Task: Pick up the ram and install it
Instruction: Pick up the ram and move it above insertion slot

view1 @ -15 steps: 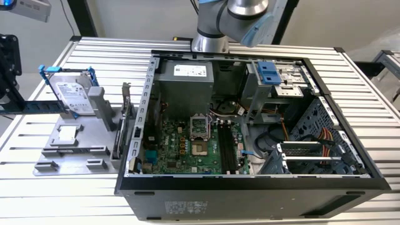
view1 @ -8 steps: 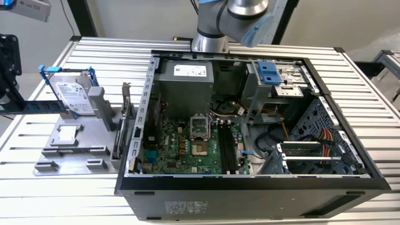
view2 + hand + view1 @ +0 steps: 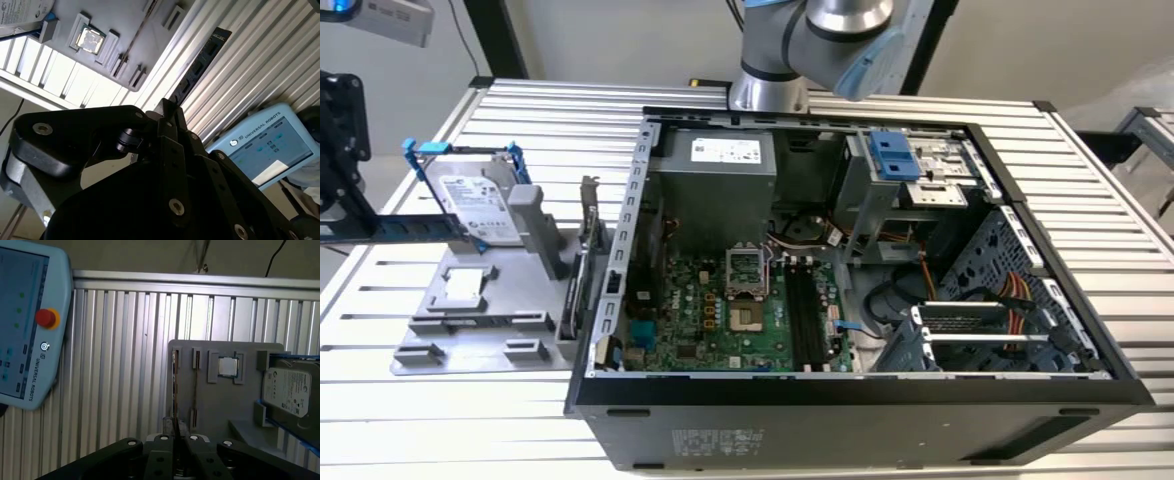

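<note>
Bluish-green ram (image 3: 400,230) sits edge-on, pinched in the hand (image 3: 175,434).

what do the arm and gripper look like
The arm is silver-grey rounded metal with a pale blue joint cap. In the first wrist view the gripper is matt black, built of flat linked bars joined by round silver pins and screws, and it narrows to a thin tip.
</note>
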Motion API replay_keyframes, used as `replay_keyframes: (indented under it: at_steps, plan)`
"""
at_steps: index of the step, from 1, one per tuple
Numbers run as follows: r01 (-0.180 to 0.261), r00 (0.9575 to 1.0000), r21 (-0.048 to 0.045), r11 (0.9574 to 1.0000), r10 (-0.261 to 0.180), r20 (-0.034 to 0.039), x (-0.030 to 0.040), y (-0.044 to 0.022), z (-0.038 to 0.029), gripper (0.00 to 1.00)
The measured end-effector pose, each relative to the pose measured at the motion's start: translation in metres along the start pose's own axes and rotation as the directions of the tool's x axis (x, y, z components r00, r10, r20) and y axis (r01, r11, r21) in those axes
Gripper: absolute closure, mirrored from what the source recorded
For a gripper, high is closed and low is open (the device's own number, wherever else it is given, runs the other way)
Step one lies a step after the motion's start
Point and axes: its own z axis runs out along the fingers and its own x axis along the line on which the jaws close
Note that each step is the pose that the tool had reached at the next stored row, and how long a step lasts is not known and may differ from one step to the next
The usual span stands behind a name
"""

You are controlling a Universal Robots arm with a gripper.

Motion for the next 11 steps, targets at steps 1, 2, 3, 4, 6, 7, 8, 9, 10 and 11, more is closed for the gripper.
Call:
replay_keyframes:
  at_steps: [1, 2, 3, 4, 6, 7, 8, 9, 10, 11]
  plan:
    - [0.000, 1.0000, 0.0001, 1.0000, 0.000, 0.0001, 0.0001, -0.0012, 0.0001, 1.00]
    - [0.000, 1.0000, 0.0001, 1.0000, 0.000, 0.0001, 0.0002, -0.0025, 0.0000, 1.00]
    - [0.000, 1.0000, 0.0001, 1.0000, 0.000, 0.0000, 0.0002, -0.0034, 0.0000, 1.00]
    - [0.000, 1.0000, 0.0001, 1.0000, 0.000, 0.0000, 0.0003, -0.0041, 0.0000, 1.00]
    - [0.000, 1.0000, 0.0001, 1.0000, 0.000, 0.0001, 0.0003, -0.0043, 0.0000, 1.00]
    - [0.000, 1.0000, 0.0000, 1.0000, 0.000, 0.0000, 0.0003, -0.0043, 0.0000, 1.00]
    - [0.000, 1.0000, 0.0001, 1.0000, 0.000, 0.0001, 0.0003, -0.0044, 0.0000, 1.00]
    - [0.000, 1.0000, 0.0002, 1.0000, 0.000, 0.0001, 0.0003, -0.0045, 0.0001, 1.00]
    - [0.000, 1.0000, 0.0001, 1.0000, 0.000, 0.0001, 0.0003, -0.0045, 0.0000, 1.00]
    - [0.000, 1.0000, 0.0001, 1.0000, 0.000, 0.0001, 0.0003, -0.0046, 0.0000, 1.00]
